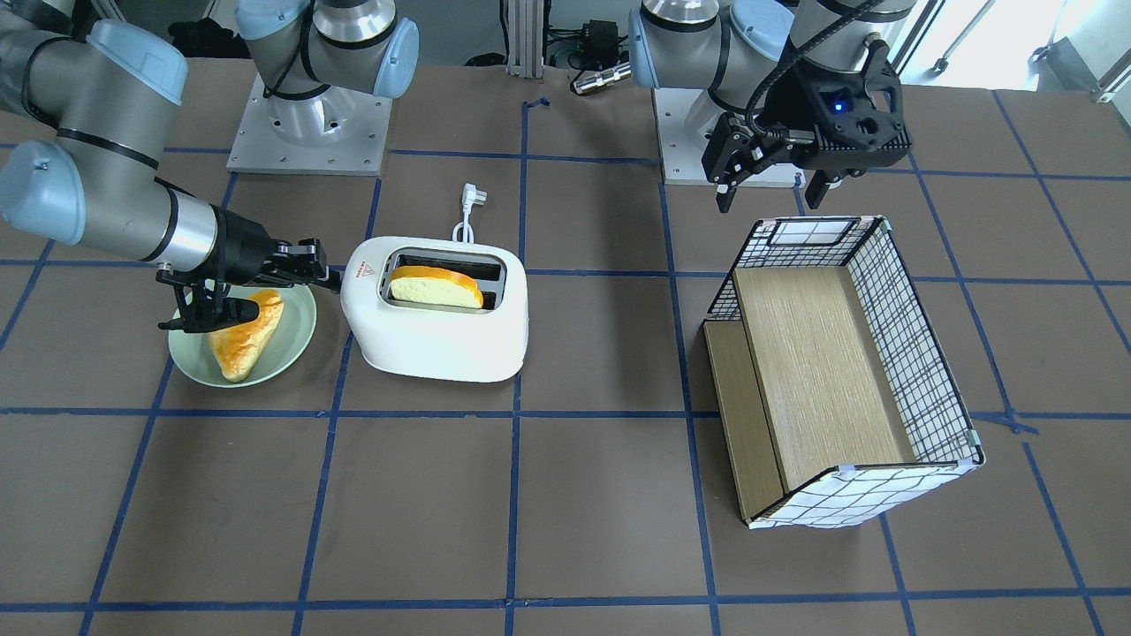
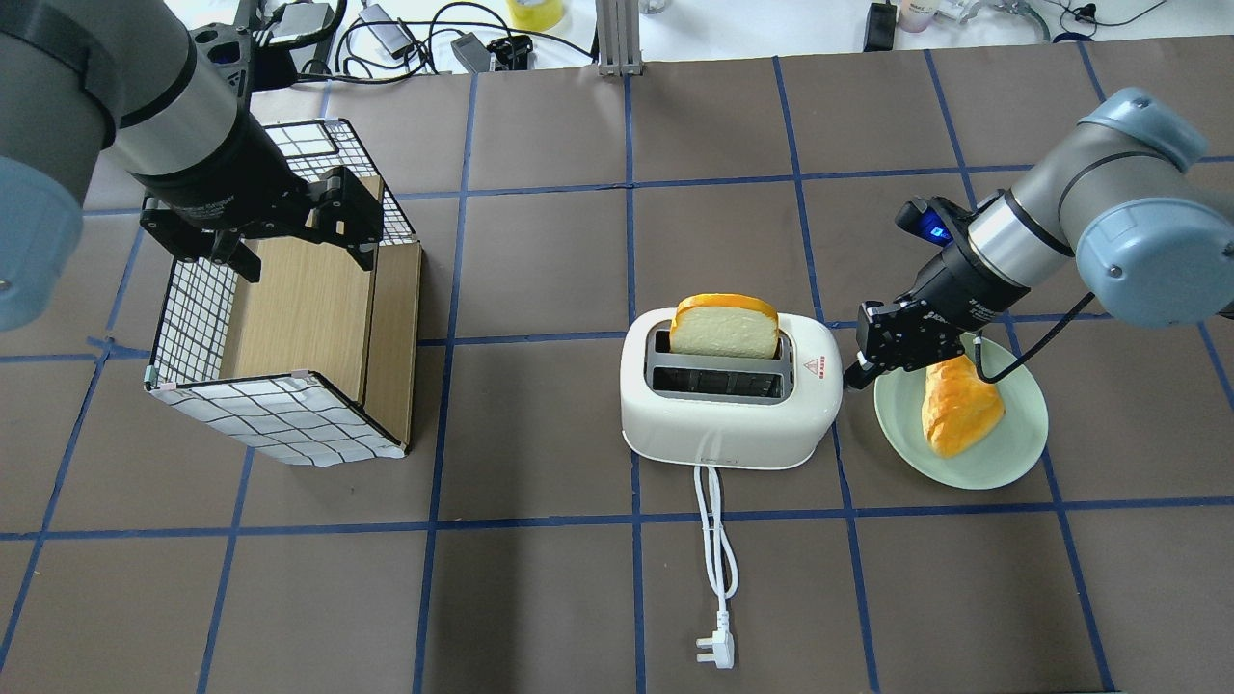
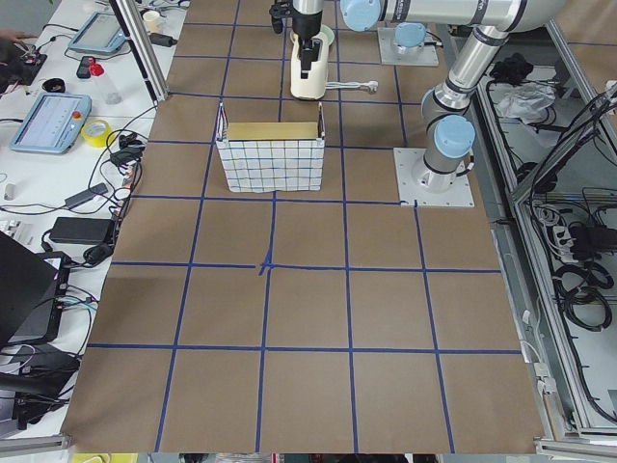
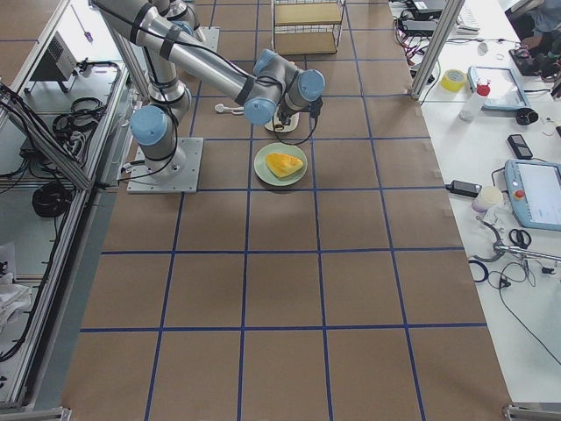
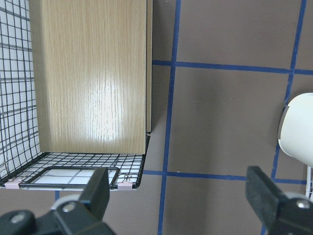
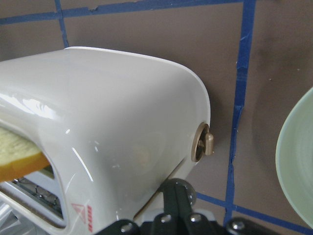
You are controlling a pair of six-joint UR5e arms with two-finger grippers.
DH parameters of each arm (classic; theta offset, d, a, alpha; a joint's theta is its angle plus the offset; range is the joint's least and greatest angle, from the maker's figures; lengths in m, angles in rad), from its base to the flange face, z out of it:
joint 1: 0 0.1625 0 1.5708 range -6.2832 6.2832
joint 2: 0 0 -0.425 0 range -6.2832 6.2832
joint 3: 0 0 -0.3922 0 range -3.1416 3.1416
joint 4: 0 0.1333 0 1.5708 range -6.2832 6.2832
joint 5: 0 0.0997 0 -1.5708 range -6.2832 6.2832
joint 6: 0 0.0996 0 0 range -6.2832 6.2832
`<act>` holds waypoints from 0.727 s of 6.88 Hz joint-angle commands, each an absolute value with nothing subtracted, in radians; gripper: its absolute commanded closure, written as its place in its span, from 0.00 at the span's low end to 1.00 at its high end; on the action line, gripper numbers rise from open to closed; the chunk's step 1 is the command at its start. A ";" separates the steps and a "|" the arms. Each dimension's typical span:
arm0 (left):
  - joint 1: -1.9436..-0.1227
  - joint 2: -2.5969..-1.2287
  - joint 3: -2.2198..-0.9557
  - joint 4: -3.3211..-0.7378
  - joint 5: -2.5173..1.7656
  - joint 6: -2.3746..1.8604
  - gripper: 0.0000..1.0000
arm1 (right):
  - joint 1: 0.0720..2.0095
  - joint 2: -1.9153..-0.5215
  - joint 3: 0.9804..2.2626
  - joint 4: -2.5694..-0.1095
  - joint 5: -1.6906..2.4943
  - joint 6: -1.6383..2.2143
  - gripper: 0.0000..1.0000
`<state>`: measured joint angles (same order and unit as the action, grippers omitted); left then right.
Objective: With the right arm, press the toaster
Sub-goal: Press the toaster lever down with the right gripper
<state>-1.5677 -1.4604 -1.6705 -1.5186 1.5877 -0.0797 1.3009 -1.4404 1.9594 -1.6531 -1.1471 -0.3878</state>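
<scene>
The white toaster (image 2: 723,419) stands mid-table with one bread slice (image 2: 725,328) upright in its far slot; it also shows in the front view (image 1: 442,327). My right gripper (image 2: 853,371) is shut, its tip against the toaster's right end, below the red triangle mark. In the right wrist view the shut fingers (image 6: 176,196) sit just under a small beige knob (image 6: 203,147) on that end wall. In the front view the right gripper (image 1: 331,281) touches the toaster's end. My left gripper (image 2: 301,253) is open and empty above the wire basket (image 2: 193,318).
A green plate (image 2: 1003,453) with a second bread slice (image 2: 959,410) lies right of the toaster, under my right wrist. The toaster's cord and plug (image 2: 715,651) trail toward the robot. The wire basket with wooden shelves (image 1: 919,353) lies on its side at the table's left.
</scene>
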 commanded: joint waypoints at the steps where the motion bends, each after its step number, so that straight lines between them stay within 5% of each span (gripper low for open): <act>1: -1.568 -1.460 -1.671 -1.519 1.588 -0.080 0.00 | 1.301 -1.424 1.970 -1.678 -1.147 -0.393 1.00; 5: -1.568 -1.460 -1.671 -1.519 1.588 -0.080 0.00 | 1.301 -1.424 2.043 -1.784 -1.146 -0.403 1.00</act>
